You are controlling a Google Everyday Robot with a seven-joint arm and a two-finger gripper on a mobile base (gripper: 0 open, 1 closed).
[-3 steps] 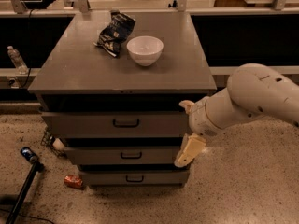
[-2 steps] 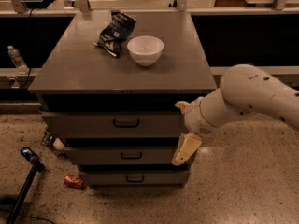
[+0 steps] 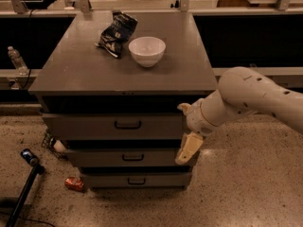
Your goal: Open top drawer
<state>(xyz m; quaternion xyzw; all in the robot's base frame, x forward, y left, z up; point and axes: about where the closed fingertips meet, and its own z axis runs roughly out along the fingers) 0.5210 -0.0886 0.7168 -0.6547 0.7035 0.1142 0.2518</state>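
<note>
With the gripper spread wide and empty at the right end of the top drawer, mid-frame, you should move it picture-left to the black bar handle, close squarely, then pull straight out.

Matt grey metal top drawer, smooth plastic jaws at its right end, smooth white bowl

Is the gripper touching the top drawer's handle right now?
No, the gripper hangs by the right end of the top drawer, well apart from its black handle at the centre.
</note>
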